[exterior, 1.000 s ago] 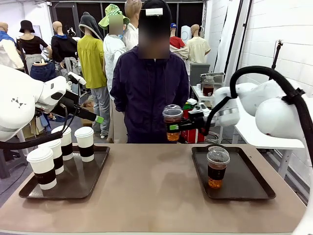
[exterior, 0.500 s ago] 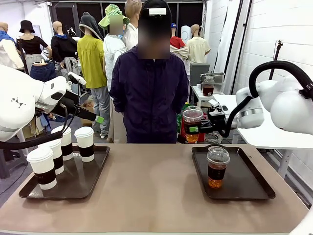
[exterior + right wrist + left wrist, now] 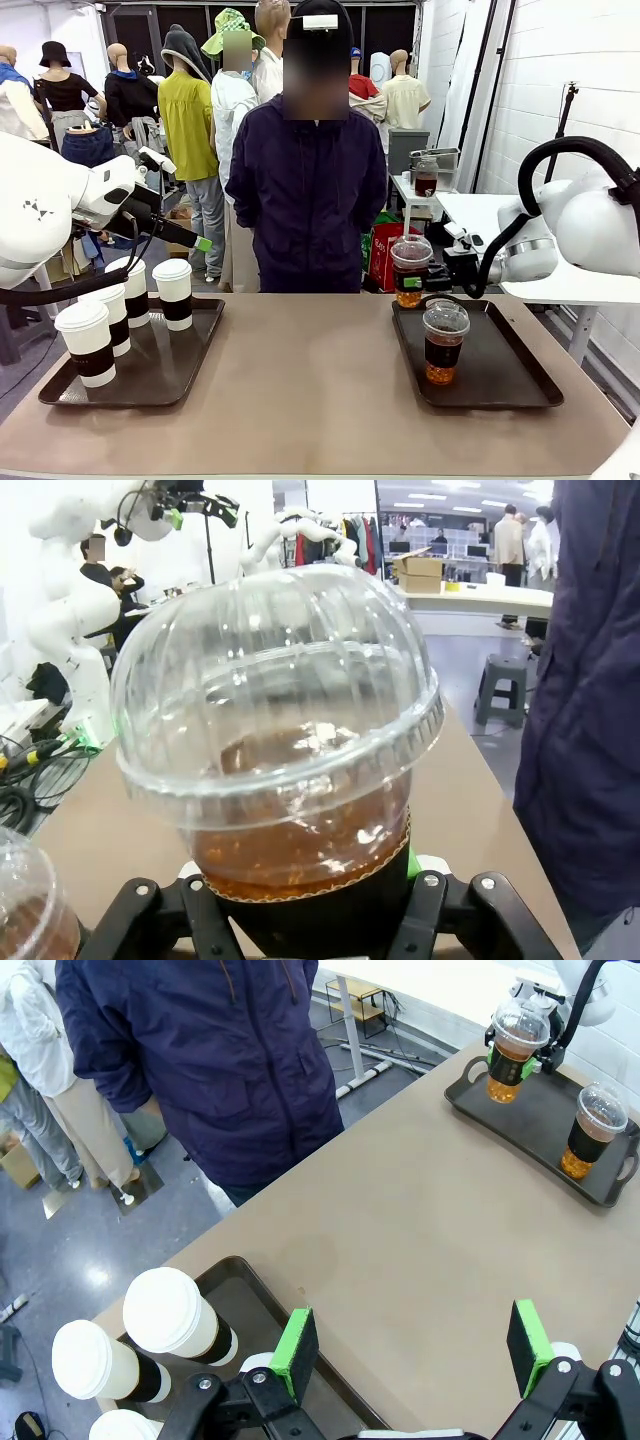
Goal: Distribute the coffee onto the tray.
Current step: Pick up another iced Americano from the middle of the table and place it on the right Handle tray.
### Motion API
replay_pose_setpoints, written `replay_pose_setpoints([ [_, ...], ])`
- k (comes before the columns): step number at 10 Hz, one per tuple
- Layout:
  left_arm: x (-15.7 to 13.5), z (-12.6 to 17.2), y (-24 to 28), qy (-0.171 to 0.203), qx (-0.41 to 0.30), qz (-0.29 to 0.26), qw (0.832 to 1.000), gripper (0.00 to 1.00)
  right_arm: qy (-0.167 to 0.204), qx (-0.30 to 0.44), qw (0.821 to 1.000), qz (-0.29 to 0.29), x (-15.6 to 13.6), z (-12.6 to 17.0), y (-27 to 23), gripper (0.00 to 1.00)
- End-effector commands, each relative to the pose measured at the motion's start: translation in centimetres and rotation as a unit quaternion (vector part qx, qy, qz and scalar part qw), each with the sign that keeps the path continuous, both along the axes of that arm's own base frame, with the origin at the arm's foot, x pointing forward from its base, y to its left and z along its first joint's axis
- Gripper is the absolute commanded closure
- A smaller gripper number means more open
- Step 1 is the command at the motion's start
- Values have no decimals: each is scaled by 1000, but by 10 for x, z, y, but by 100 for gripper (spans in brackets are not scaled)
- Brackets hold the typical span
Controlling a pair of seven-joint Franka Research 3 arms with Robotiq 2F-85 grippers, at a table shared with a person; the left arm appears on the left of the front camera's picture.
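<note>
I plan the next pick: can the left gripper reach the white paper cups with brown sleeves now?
Probably yes: the left gripper is open above the white paper cups with brown sleeves, nothing between.

A white painted block wall runs along the right side of the room, with a white side table against it. The brown surface spans the foreground. Beyond its far edge lies a glossy grey floor, and a red box sits near a small grey cabinet.
</note>
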State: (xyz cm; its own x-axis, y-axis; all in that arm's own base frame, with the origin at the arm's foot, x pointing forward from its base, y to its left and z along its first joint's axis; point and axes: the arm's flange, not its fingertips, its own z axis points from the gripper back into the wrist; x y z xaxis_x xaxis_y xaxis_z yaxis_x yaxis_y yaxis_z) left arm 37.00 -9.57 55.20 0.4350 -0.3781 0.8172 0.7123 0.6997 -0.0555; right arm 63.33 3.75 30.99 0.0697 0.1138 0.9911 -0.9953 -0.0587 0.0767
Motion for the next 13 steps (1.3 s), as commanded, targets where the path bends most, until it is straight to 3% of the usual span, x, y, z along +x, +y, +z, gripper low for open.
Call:
replay_pose_setpoints([
  [1,0,0,1,2,-1,0,1000,0,-8,16,1000,13,10,-4,-8,39],
  [7,0,0,1,2,-1,0,1000,0,14,23,1000,5,1,-50,-28,39],
  [13,0,0,1,2,-1,0,1000,0,32,27,999,-10,-7,-75,-45,39],
])
